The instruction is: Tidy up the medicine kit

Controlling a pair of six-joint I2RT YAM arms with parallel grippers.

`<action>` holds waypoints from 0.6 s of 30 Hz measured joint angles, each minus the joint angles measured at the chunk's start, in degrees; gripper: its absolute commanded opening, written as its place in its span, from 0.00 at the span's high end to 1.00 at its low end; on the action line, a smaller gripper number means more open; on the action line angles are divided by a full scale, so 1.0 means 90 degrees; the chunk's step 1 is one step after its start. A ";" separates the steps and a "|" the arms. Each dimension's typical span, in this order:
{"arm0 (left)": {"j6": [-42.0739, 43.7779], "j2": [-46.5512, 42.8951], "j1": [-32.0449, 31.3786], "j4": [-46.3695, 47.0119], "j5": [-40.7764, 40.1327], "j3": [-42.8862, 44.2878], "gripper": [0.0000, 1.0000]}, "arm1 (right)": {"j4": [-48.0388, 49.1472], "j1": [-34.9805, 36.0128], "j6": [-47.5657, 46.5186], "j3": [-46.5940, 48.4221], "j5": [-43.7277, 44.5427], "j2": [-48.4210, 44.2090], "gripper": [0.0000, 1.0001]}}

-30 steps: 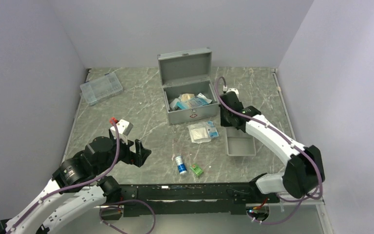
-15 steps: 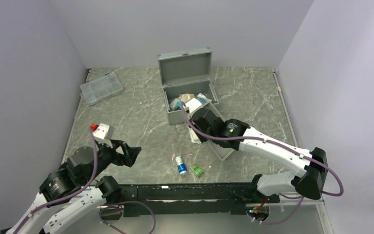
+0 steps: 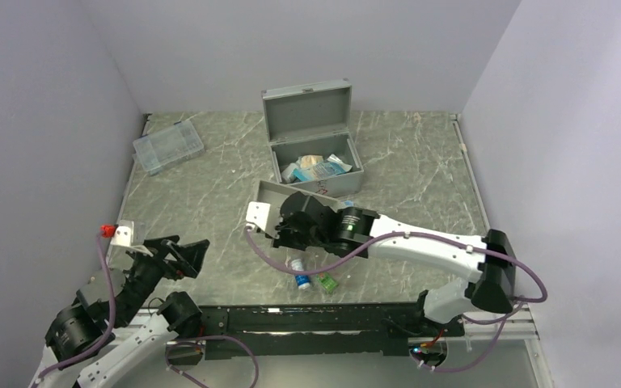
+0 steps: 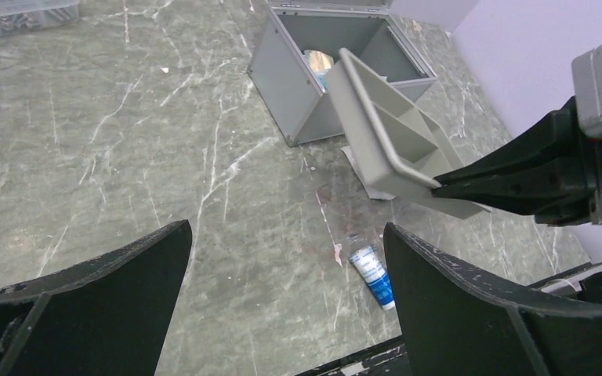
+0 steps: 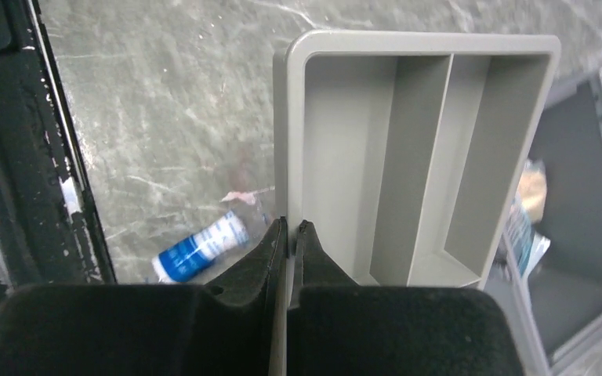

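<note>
Your left gripper [image 3: 184, 252] hangs spread wide, your right gripper [image 5: 290, 227] pinches one wall of the shallow grey divided plastic tray [image 5: 419, 43] (lifted, tilted), and behind it the silver-grey rectangular metal medicine kit [image 3: 307, 113] stands open on the marbled table [image 3: 210, 178].

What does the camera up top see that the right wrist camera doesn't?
Only the top camera shows the clear plastic box in the far left corner, the left end effector, open and holding nothing, and a small green thing near the front edge. Only the right wrist camera shows the empty, divided inside of the grey tray and the right end effector pinching its rim. Both show the tray, the blue-and-white tube and the open metal case.
</note>
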 measured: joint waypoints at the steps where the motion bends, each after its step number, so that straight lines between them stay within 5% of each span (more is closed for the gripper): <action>1: -0.0019 -0.0022 0.0000 -0.0027 -0.0029 0.0000 0.01 | 0.0092 0.0000 -0.0243 0.0061 -0.0129 0.0129 1.00; 18: -0.0250 -0.0175 0.0000 -0.0124 -0.0287 0.0000 0.01 | 0.0673 -0.0471 -0.1511 0.1321 -0.1620 0.2657 1.00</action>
